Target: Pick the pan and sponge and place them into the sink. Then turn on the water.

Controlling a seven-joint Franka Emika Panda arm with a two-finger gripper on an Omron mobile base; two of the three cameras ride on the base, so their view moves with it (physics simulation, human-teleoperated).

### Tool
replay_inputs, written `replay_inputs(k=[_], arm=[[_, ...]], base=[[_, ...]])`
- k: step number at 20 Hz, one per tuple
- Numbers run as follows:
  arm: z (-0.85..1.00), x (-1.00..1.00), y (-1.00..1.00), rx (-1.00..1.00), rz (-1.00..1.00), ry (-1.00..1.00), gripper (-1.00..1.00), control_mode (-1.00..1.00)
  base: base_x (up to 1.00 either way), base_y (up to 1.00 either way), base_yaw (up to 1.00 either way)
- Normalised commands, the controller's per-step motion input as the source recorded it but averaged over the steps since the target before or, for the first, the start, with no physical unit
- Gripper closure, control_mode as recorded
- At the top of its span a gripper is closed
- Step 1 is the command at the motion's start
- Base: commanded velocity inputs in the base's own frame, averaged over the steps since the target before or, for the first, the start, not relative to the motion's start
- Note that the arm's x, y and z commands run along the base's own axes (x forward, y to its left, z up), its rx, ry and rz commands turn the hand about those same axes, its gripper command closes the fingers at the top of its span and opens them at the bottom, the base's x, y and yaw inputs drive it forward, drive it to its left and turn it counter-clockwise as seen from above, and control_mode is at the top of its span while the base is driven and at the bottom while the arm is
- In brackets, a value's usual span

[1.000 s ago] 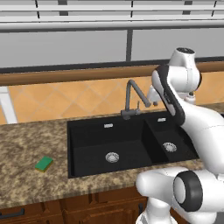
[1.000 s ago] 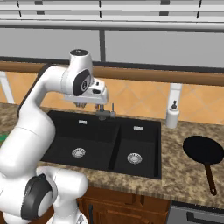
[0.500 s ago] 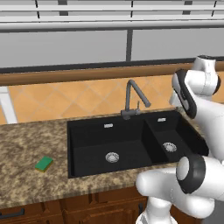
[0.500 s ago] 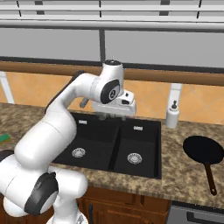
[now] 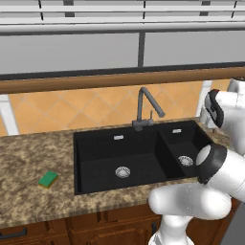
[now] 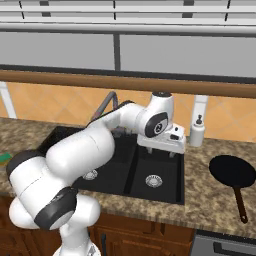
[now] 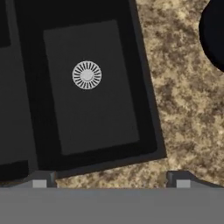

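The black double sink (image 5: 84,152) is set in the granite counter, and no water runs from its grey faucet (image 5: 142,102). The green and yellow sponge (image 5: 48,179) lies flat on the counter left of the sink. On the counter right of the sink (image 6: 175,181) rests the black pan (image 6: 231,171), its brown handle pointing toward the front edge. My gripper (image 6: 171,152) hangs open and empty over the right basin, left of the pan. In the hand view my gripper (image 7: 110,181) looks down on that basin (image 7: 103,116), with the pan's rim (image 7: 215,37) at the upper right.
A white soap bottle (image 6: 196,133) stands behind the sink's right corner, near the hand. The faucet (image 6: 108,102) sits behind my arm at the divider. A wooden ledge and window run along the back wall. Bare counter lies between sink and pan.
My arm has swung to the right, from near the faucet to over the right basin, closer to the pan. The gripper stays open. Sponge and pan have not moved.
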Motion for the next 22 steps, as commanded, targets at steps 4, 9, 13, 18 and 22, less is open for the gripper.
replay_inputs(k=[4, 9, 13, 18, 22], arm=[[-0.67, 0.12, -1.0, -0.05, -0.12, 0.03, -1.0, -1.0], [-0.54, 0.2, -1.0, -0.04, -0.06, 0.0, -1.0, -1.0], [-0.03, 0.0, -0.26, 0.0, 0.0, 0.0, -1.0, -1.0], [0.0, 0.0, -0.08, 0.0, 0.0, 0.01, -1.0, -1.0], [-0.09, 0.0, -0.11, 0.0, 0.0, 0.07, -1.0, -1.0]], base=[[0.0, 0.0, 0.0], [0.0, 0.0, 0.0], [0.0, 0.0, 0.0], [0.0, 0.0, 0.0], [0.0, 0.0, 0.0]])
